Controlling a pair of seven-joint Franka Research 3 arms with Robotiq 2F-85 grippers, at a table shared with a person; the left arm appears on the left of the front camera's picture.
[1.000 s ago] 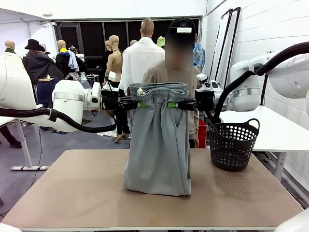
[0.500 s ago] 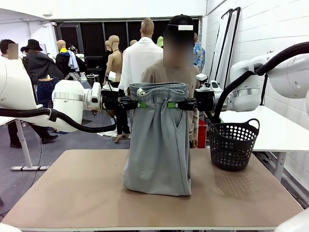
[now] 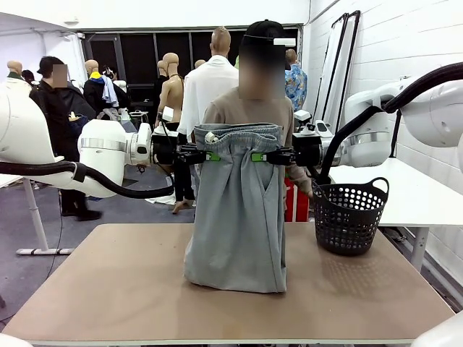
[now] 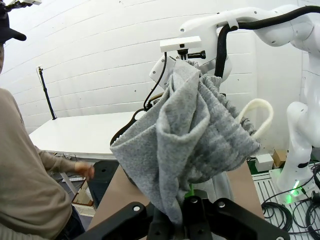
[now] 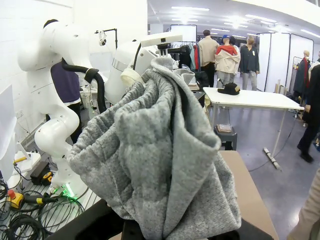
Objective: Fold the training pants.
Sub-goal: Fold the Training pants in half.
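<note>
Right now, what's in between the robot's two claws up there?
In the front view, the gathered waistband of the training pants stretches between the left gripper and the right gripper; both pinch it.

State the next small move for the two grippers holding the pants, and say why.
Probably lower both grippers together, laying the pants away across the table. The left gripper and right gripper pinch the waistband, and the hem already touches the tabletop, bunching slightly.
</note>
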